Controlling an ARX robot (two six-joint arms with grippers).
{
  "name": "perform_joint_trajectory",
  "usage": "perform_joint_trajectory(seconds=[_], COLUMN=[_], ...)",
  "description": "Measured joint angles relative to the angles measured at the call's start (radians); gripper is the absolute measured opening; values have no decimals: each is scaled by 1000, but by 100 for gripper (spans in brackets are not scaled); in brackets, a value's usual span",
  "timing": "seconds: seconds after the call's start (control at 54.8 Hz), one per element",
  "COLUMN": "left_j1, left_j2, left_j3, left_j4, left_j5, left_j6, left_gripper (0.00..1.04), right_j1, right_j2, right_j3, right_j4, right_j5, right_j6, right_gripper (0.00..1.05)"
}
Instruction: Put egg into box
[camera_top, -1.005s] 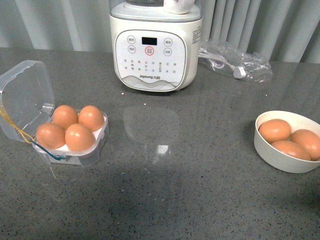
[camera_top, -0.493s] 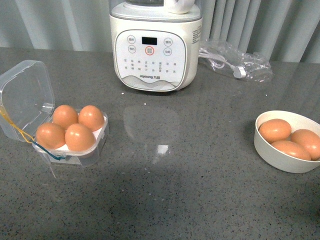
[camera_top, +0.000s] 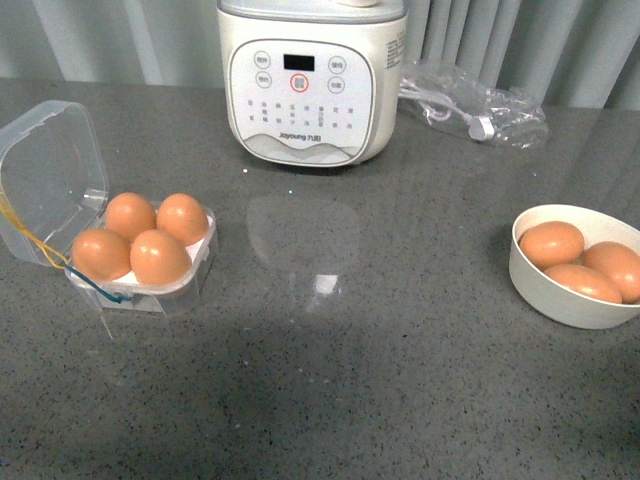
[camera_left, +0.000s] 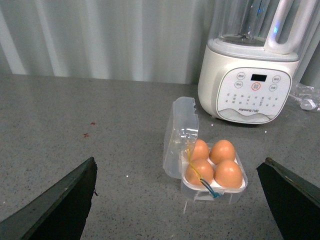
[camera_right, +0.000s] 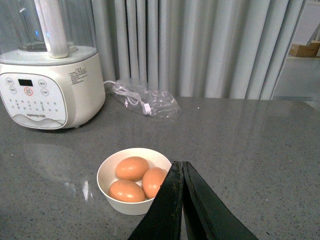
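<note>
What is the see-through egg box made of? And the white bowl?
The box looks like thin, glossy clear plastic: the table shows through its lid. The bowl is smooth, plain white with a soft sheen, maybe ceramic or plastic; the look cannot settle it.

The front camera looks down from the near edge of the table toward its far edge, taking in only the middle part of its width. The left wrist camera stands back over the left side, facing the far edge, and shares the box and blender with the front view. The right wrist camera sits low over the right side, close to the bowl, and shares bowl and blender with it.
</note>
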Motion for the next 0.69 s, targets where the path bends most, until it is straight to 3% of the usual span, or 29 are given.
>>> perform_joint_trajectory(seconds=[0.037, 0.146, 0.256, 0.311, 0.42, 0.566, 0.694], left_j1=[0, 0, -34, 5, 74, 128, 141], left_j2=[-1, 0, 150, 286, 538, 1007, 1243], left_j3=[0, 0, 46, 64, 106, 254, 375], left_j4=[0, 0, -84, -41, 113, 322, 310], left_j5=[0, -2, -283, -341, -337, -353, -344], left_j6=[0, 0, -124, -187, -248, -299, -347], left_gripper=[98, 98, 98, 98, 98, 98, 98], right_j1=[0, 0, 0, 0, 0, 0, 0], right_j2=[0, 0, 0, -1, -1, -1, -1], right_j3=[0, 0, 0, 0, 0, 0, 0], right_j4=[-2, -3, -4, -4, -4, -4, -4], right_j5=[0, 0, 0, 0, 0, 0, 0], right_j6=[0, 0, 0, 0, 0, 0, 0], right_gripper=[5, 26, 44, 53, 68, 98, 97])
